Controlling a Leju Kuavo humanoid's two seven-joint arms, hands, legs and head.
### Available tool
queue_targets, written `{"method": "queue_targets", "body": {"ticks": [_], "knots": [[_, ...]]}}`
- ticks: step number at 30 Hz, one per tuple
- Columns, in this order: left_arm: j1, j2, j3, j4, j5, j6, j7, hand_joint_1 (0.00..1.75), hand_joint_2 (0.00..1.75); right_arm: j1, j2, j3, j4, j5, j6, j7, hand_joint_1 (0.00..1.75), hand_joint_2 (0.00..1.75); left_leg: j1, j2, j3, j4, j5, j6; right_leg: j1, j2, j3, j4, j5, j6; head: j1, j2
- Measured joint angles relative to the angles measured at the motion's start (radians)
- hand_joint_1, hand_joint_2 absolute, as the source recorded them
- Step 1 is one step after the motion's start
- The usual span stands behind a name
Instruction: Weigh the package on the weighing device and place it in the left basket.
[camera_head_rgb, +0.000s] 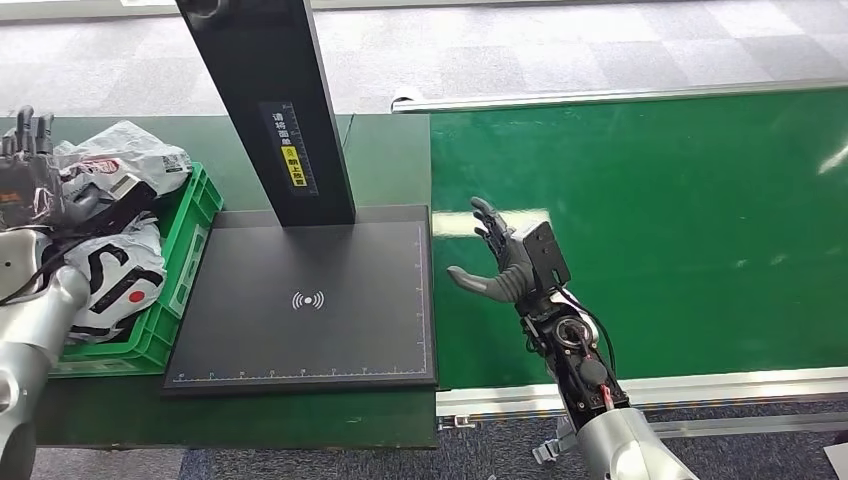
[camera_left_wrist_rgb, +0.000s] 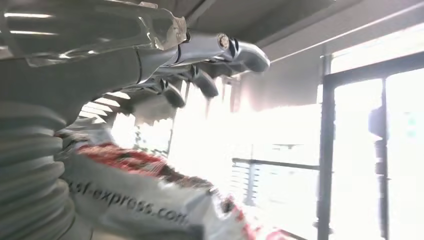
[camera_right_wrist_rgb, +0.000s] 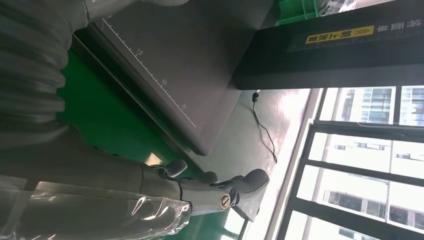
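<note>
The right hand hovers open, fingers spread, over the green belt beside the black scale. The left hand, fingers raised and holding nothing, is above the packages in the green basket.

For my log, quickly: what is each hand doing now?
Left hand: over the green basket; open, holding nothing.
Right hand: open, holding nothing.
</note>
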Motion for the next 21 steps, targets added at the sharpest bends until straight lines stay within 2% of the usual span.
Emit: {"method": "queue_targets", "body": {"ticks": [4,10,14,17,21], "knots": [[0.075,-0.030,0.027,-0.121,0.062,0.008,-0.054,0.00,1.75,0.000,-0.003,0.011,-0.001,-0.007,0.000,0.000,0.00,1.75,0.000,-0.001,0.000,0.000,0.000,0.000,0.000,0.000,0.000,0.000,0.000,0.000,0.000,0.000],[0.115,-0.050,0.052,-0.202,0.073,0.009,-0.082,0.00,1.75,0.000,-0.007,0.017,-0.001,-0.008,0.000,-0.001,0.00,1.75,0.001,-0.001,0.000,0.000,0.000,0.000,0.001,-0.001,0.000,0.000,0.000,0.000,0.000,0.000],[0.144,-0.096,0.126,-0.289,0.056,0.009,-0.235,0.00,0.00,-0.003,-0.010,0.025,0.000,-0.017,-0.001,-0.014,0.00,1.75,0.000,-0.001,-0.001,0.000,0.000,0.000,0.000,-0.001,0.000,0.000,0.000,0.000,0.000,0.000],[0.152,-0.147,0.188,-0.340,0.102,0.009,-0.320,0.00,0.00,-0.007,-0.012,0.035,0.003,-0.026,-0.002,-0.024,0.00,1.75,0.000,-0.001,-0.001,0.000,0.000,0.000,0.000,-0.001,0.000,0.000,0.000,0.000,0.000,0.000],[0.154,-0.192,0.202,-0.363,0.304,0.009,-0.364,0.00,0.00,-0.008,-0.015,0.042,0.008,-0.029,-0.003,-0.037,0.00,1.75,0.000,-0.002,-0.001,0.000,0.000,0.000,0.000,-0.001,0.000,-0.001,0.000,0.000,0.000,0.000]]}}
